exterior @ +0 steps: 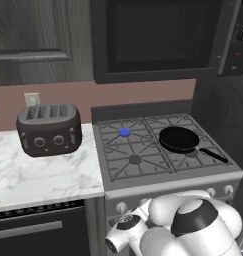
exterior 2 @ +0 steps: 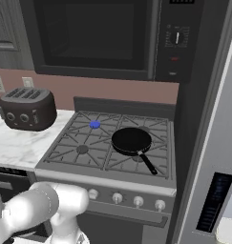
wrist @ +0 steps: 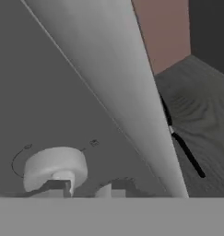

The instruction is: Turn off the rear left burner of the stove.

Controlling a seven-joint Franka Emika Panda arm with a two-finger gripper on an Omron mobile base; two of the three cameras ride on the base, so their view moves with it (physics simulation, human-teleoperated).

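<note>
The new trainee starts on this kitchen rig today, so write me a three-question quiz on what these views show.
1. True or false: the rear left burner has a bright blue cap.
2. What sits on the grates on the right half of the stove? A) a kettle B) a black frying pan C) a pot
3. Fill in: the toaster stands on the white ___ counter left of the stove.

Key: 1 true; 2 B; 3 marble.
</note>
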